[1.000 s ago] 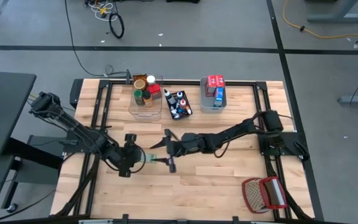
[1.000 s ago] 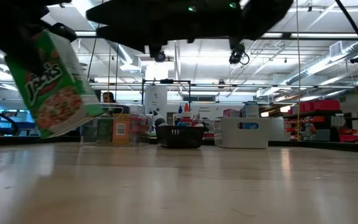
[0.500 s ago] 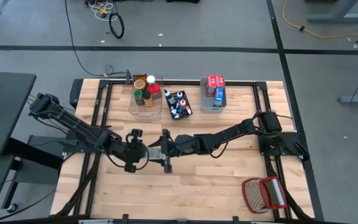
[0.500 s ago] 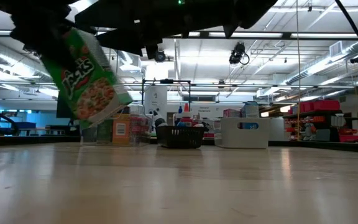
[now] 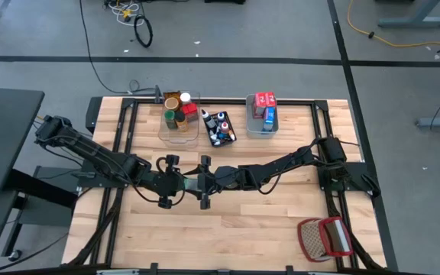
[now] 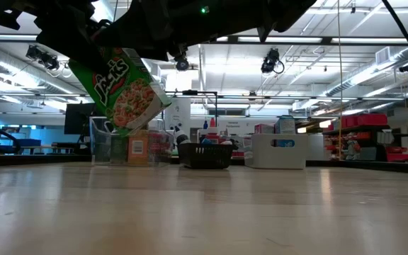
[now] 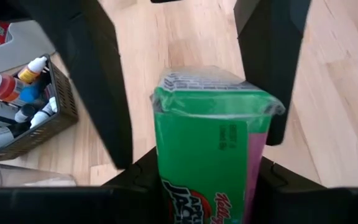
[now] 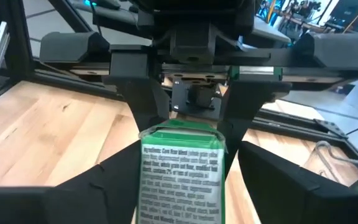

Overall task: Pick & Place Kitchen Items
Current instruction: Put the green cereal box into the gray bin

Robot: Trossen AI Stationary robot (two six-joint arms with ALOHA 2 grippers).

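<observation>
Three bins stand in a row along the table's (image 5: 281, 221) far edge — clear bin (image 5: 178, 130) left, black bin (image 5: 221, 128) middle, grey-blue bin (image 5: 262, 114) right. The wire basket (image 5: 324, 238) lies at the near right corner — well apart from them.

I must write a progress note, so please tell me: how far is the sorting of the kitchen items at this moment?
Nearly done, by the look of it: jars in the clear bin, small bottles in the black bin, red and blue boxes in the grey-blue bin. In hand: the green box held above the table's middle by the left gripper, the right gripper around its other end, jaws apart. Left: hand over and bin it.
</observation>
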